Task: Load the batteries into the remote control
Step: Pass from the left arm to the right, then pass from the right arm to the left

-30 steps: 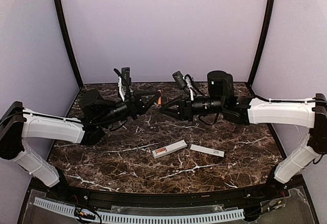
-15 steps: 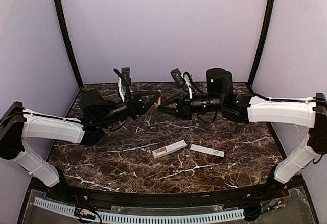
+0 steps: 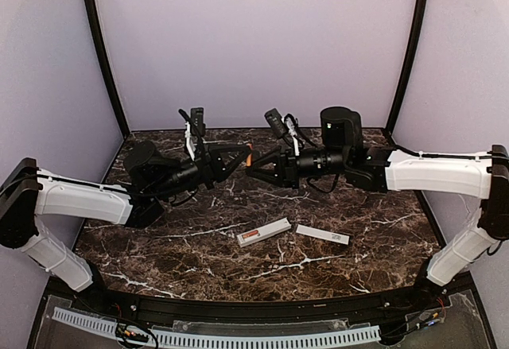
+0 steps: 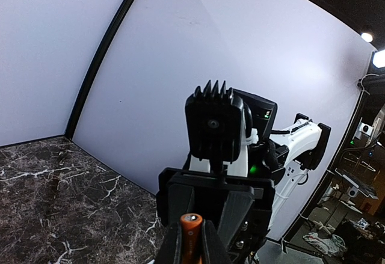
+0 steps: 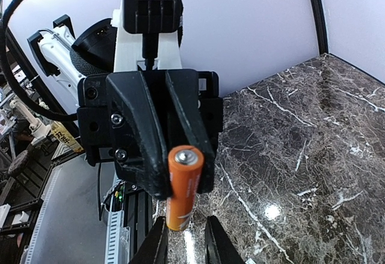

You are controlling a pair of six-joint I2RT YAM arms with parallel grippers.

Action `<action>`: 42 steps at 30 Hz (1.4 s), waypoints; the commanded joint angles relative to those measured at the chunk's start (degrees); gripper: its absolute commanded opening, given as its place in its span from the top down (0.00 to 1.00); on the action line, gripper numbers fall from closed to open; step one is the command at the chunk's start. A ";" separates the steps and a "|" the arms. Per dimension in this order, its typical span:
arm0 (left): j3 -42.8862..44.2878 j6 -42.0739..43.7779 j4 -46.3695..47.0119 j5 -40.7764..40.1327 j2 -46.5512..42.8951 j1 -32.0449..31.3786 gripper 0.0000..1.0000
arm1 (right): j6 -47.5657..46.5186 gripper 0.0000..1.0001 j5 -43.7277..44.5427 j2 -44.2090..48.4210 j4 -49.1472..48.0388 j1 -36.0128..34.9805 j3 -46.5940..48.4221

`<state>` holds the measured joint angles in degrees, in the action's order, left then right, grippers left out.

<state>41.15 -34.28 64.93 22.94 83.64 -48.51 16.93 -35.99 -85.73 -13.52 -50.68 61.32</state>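
One orange battery (image 3: 249, 157) hangs in mid-air over the back of the table, with my left gripper (image 3: 242, 155) shut on it. In the left wrist view the battery (image 4: 191, 237) stands clamped between my fingers. My right gripper (image 3: 254, 166) faces it nose to nose. In the right wrist view the battery (image 5: 182, 189) sticks out of the left fingers, and its near end reaches just between my right gripper's (image 5: 183, 243) tips, which stand apart. The white remote control (image 3: 264, 231) lies on the table with a reddish patch near its left end.
A thin white cover strip (image 3: 322, 234) lies just right of the remote. The dark marble table (image 3: 159, 253) is bounded by lilac walls at the back and sides and by a black rail along the near edge.
My right gripper has slid a little left until its tips meet the battery held by the left gripper, and its jaws have narrowed slightly. The left gripper has barely moved.
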 commanded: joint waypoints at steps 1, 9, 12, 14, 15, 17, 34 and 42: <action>-0.52 0.26 1.20 0.66 0.27 -0.27 1.00 | -0.99 0.80 -1.22 0.41 -0.63 -0.81 1.97; -0.12 -0.64 1.71 1.84 1.07 -0.25 1.00 | -1.20 0.86 -1.03 0.41 -0.48 -0.83 2.06; -0.18 -1.37 2.53 2.08 1.40 -0.24 1.00 | -1.28 0.91 -0.72 0.22 -0.20 -0.85 2.23; -0.23 -1.53 2.79 2.29 1.39 -0.26 1.00 | -1.35 0.96 -0.19 0.29 0.16 -0.87 2.24; -0.27 -1.48 2.77 2.35 1.23 -0.27 1.00 | -1.49 0.99 0.09 0.35 0.42 -0.85 2.25; -0.55 -1.15 2.14 2.15 0.88 -0.27 1.00 | -1.92 1.00 0.62 0.68 1.16 -0.86 2.23; 7.77 17.11 -53.65 -13.43 -16.33 -0.09 0.52 | -12.71 1.00 14.13 -2.13 29.21 -0.87 8.37; 9.97 14.47 -62.61 -7.40 -14.51 -0.09 0.58 | -17.74 1.00 12.93 -2.22 34.01 -1.33 8.93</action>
<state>50.76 -20.10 11.05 12.99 68.07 -48.53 3.09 -23.70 -87.88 16.47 -51.09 68.93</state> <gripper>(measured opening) 0.421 0.064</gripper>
